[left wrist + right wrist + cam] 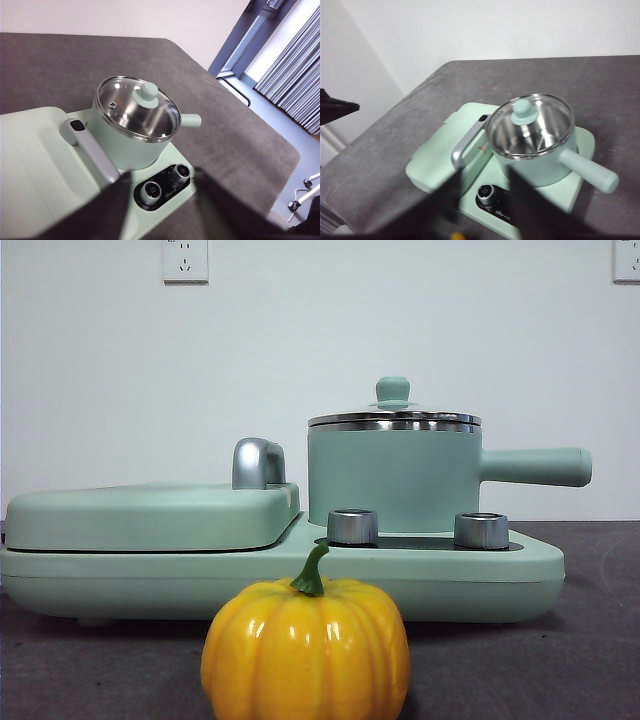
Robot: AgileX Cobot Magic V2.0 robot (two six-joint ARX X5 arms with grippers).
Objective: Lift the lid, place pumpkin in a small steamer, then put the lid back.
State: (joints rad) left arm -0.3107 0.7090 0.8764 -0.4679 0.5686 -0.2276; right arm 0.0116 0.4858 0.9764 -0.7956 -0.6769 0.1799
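The yellow-orange pumpkin (305, 650) with a green stem stands on the dark table, in front of the cooker. The small steamer (392, 480) is behind it on the cooker's right side, its long handle (535, 466) pointing right. The glass lid (393, 418) with a mint knob rests on the steamer. My left gripper (162, 200) hangs open high above the lid (125, 110) and steamer (127, 147), holding nothing. My right gripper (482, 200) is also open and high, looking down on the lid (535, 130) and steamer (545, 172). Only a sliver of the pumpkin (456, 236) shows there. Neither gripper appears in the front view.
The mint-green cooker base (500, 580) carries a wide flat cover (150, 515) with a chrome handle (258, 463) left of the steamer. Two steel dials (352, 526) (481, 530) sit on its front. A black tip (335, 107) shows off the table's side.
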